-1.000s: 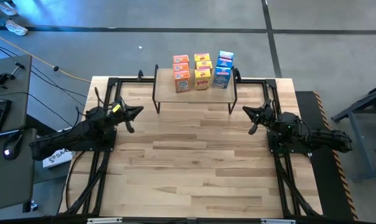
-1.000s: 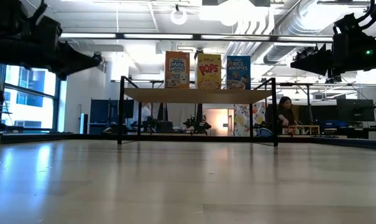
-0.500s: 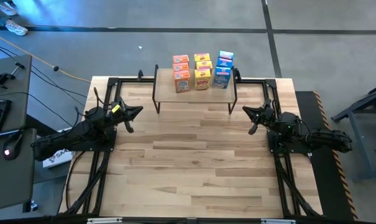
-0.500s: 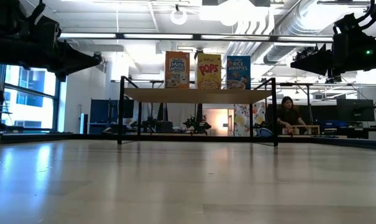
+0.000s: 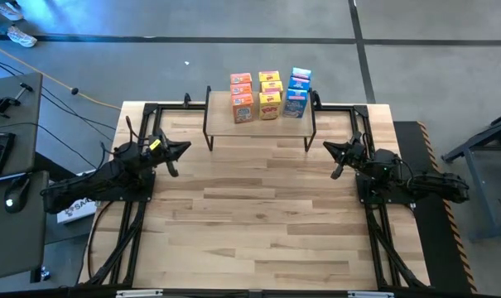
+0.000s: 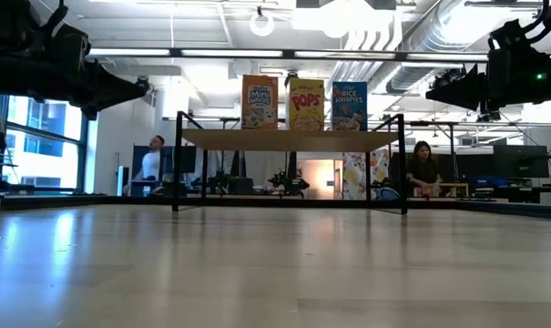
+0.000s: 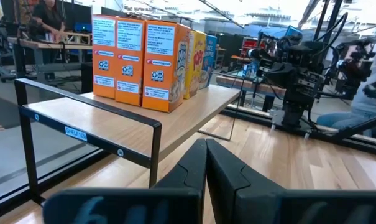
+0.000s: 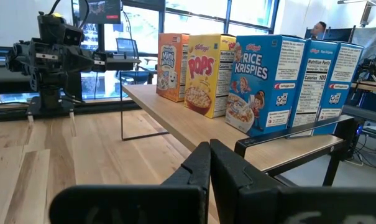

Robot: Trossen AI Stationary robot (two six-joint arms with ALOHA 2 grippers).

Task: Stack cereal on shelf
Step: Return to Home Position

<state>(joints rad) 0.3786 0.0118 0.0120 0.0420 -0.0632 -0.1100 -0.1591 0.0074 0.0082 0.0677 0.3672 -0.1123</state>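
- Where the fronts face the low camera, the orange box [image 6: 260, 102] reads "Mini Wheats", the yellow box [image 6: 305, 105] "POPS" and the blue box [image 6: 349, 106] "RICE KRISPIES".
- Side panels in the blue row read "Nutrition Facts" and "Calories 100".
- All nine cereal boxes [image 5: 270, 93] stand upright on the shelf [image 5: 258, 128] in three rows by colour: orange nearest the left arm, yellow in the middle, blue nearest the right arm.
- The shelf stands at the far edge of the table [image 5: 258, 215].
- The left gripper [image 5: 180, 150] hangs over the table's left side, jaws pressed together, holding nothing.
- The right gripper [image 5: 331, 151] hangs over the right side, jaws likewise closed and empty.
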